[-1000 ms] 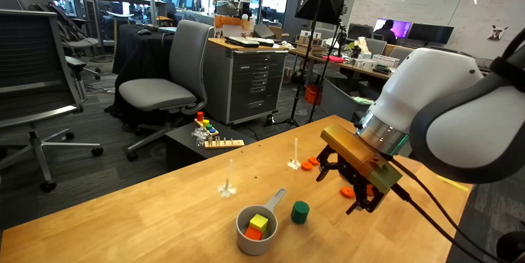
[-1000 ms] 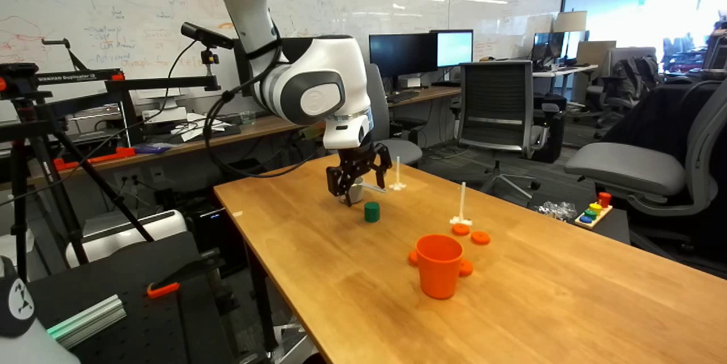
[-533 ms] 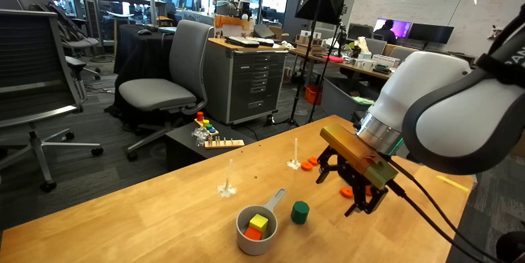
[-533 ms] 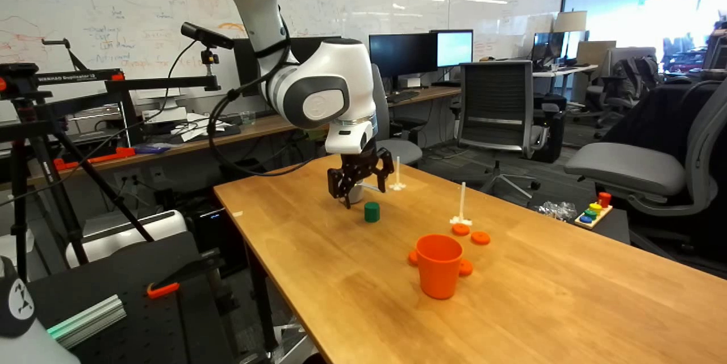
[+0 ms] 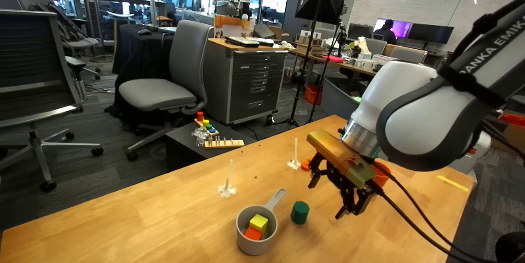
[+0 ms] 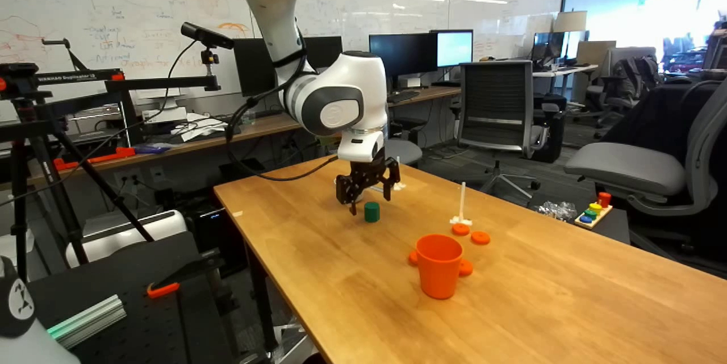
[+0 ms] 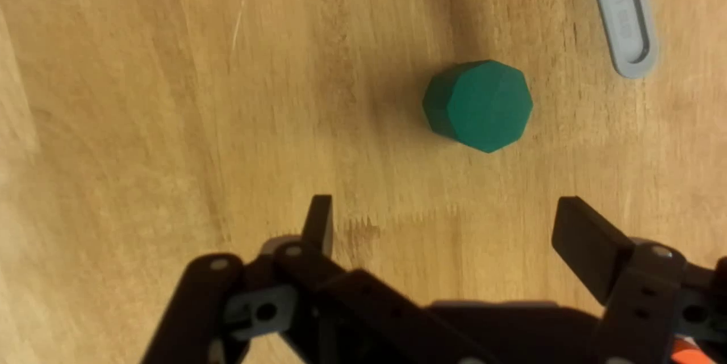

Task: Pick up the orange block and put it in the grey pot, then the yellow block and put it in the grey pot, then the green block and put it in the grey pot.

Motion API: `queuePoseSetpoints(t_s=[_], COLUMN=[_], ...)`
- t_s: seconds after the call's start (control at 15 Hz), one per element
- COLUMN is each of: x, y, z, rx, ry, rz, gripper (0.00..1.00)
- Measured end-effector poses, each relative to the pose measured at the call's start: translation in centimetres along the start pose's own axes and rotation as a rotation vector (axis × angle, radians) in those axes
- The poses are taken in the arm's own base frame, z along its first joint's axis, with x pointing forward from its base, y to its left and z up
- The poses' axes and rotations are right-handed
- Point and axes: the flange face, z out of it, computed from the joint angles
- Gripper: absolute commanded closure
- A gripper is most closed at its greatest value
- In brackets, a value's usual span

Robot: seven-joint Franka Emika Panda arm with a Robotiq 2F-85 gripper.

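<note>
While the tool (image 7: 445, 219) hangs above the counter (image 5: 143, 222), fingers wide apart, the green block (image 6: 372, 212) stands toward its near edge in an exterior view, just beside the grey pot (image 5: 253, 249), which holds the orange block (image 5: 253, 234) and yellow block (image 5: 259, 222).

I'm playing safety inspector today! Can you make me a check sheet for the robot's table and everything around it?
Surface: wooden table, yellow strip near an edge.
Grey pot: upright on the table.
Orange block: inside the pot.
Yellow block: also inside the pot.
Green block: standing on the table, outside the pot.
Clutter: orange cup, flat orange discs, upright white sticks.
Gripper: open, above the table; in its grip, nothing seen.
Cables: black, hanging from the gripper, apart from the blocks.
Surroundings: grey chair, drawer cabinet, whiteboard.
</note>
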Motion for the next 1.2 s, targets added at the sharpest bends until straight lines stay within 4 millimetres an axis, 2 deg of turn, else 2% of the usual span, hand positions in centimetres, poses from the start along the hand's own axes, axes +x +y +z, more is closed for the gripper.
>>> queuePoseSetpoints(t_s=[0.4,0.73,0.8,0.87,0.93,1.0,1.2], x=[-2.1,-3.4,-3.6,-3.6,-3.7,-3.7,-3.7], y=[-1.4,-2.1,-2.2,-2.2,-2.2,-2.3,-2.3], z=[2.1,3.0,3.1,3.2,3.3,3.5,4.0], rx=[-0.03,-0.035,-0.035,-0.036,-0.037,-0.04,-0.05], ry=[-0.009,-0.015,-0.015,-0.015,-0.015,-0.015,-0.014], rz=[-0.026,-0.043,-0.045,-0.046,-0.046,-0.046,-0.046], gripper=[0.0,0.0,0.07,0.26,0.31,0.31,0.55])
